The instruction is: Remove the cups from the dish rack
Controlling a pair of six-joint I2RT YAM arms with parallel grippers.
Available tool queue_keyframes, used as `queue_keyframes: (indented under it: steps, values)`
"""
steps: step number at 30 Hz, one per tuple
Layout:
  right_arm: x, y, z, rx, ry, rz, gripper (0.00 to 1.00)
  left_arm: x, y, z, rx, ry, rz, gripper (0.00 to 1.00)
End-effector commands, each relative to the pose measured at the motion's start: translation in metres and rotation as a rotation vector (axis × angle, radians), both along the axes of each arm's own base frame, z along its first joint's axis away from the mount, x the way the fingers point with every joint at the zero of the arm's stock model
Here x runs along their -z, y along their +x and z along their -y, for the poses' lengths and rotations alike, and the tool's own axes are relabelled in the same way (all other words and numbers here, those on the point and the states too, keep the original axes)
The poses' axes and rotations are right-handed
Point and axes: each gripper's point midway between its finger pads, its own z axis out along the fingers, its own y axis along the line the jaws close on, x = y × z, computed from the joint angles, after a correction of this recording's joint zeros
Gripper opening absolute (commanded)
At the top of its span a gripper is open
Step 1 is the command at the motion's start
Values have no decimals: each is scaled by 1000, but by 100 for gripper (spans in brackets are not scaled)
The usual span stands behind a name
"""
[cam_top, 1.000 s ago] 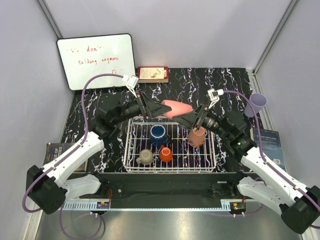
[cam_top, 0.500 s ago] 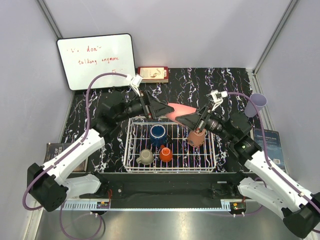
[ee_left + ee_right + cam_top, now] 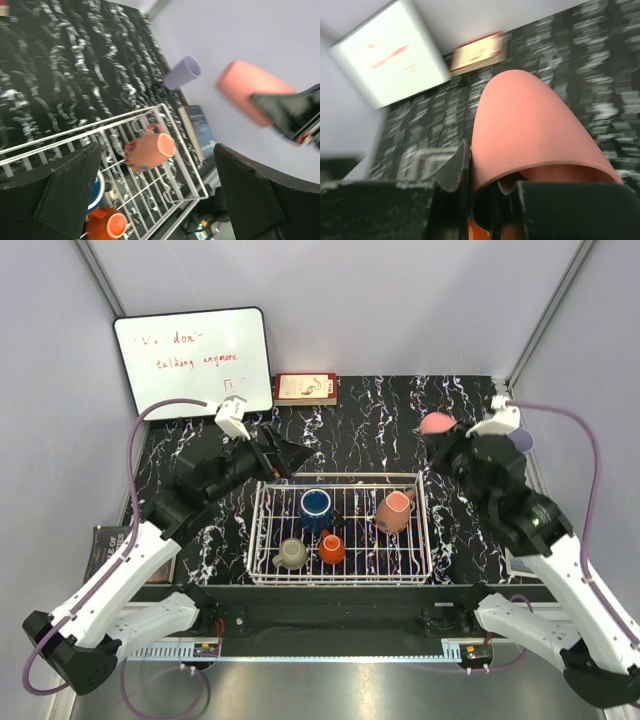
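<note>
Your right gripper [image 3: 485, 187] pinches the salmon-pink cup [image 3: 530, 125] by its rim. The cup's long axis runs straight out from the gripper, closed base pointing away, above the table [image 3: 400, 400] off the dish rack's [image 3: 340, 478] far right corner. Your left gripper [image 3: 160, 200] stands wide, empty.

The white wire rack [image 3: 340, 579] holds four: a blue mug [image 3: 316, 506] upside down at the back, a beige mug [image 3: 291, 554] and an orange cup [image 3: 332, 548] in front, and a brownish mug [image 3: 394, 510] upside down. The pink cup [image 3: 437, 423] is aloft, pinched at its rim by the right hand [image 3: 481, 186]. The lavender tumbler [image 3: 520, 440] is well right of the rack.
</note>
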Motion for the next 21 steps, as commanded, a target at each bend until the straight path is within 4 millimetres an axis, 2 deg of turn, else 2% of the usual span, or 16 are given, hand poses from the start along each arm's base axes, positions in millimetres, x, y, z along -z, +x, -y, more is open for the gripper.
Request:
queue_keyframes:
  steps: [1,2,3,4,5,6,7,11,12,13,14,18,21]
  values:
    - [2,23,100,480,-422,-109,0,16,4,-40,-179,138,-46,99]
    - [0,27,105,493,-442,-125,0,23,3,-47,-202,166,-63,99]
    - [9,40,116,509,-429,-184,0,29,2,-57,-245,197,-85,99]
    - [1,48,120,511,-383,-190,0,33,0,-61,-258,206,-96,99]
    - [3,56,123,521,-336,-212,0,35,-1,-63,-264,209,-103,99]
    - [15,71,132,554,-342,-268,0,37,-5,-65,-262,211,-110,99]
    - [3,81,135,580,-318,-257,0,41,-6,-66,-261,213,-121,99]
    - [8,129,171,658,-79,-350,0,49,-13,-70,-256,233,-152,99]
    - [17,147,165,613,-24,-393,0,53,-16,-72,-258,248,-166,98]
    - [22,153,199,692,26,-419,0,56,-17,-74,-259,261,-171,99]
    - [25,160,204,704,59,-432,0,57,-18,-76,-265,267,-170,99]
    - [38,194,227,750,4,-488,0,67,-22,-82,-275,290,-180,99]
    - [48,211,230,746,-18,-510,0,77,-23,-83,-273,311,-194,99]
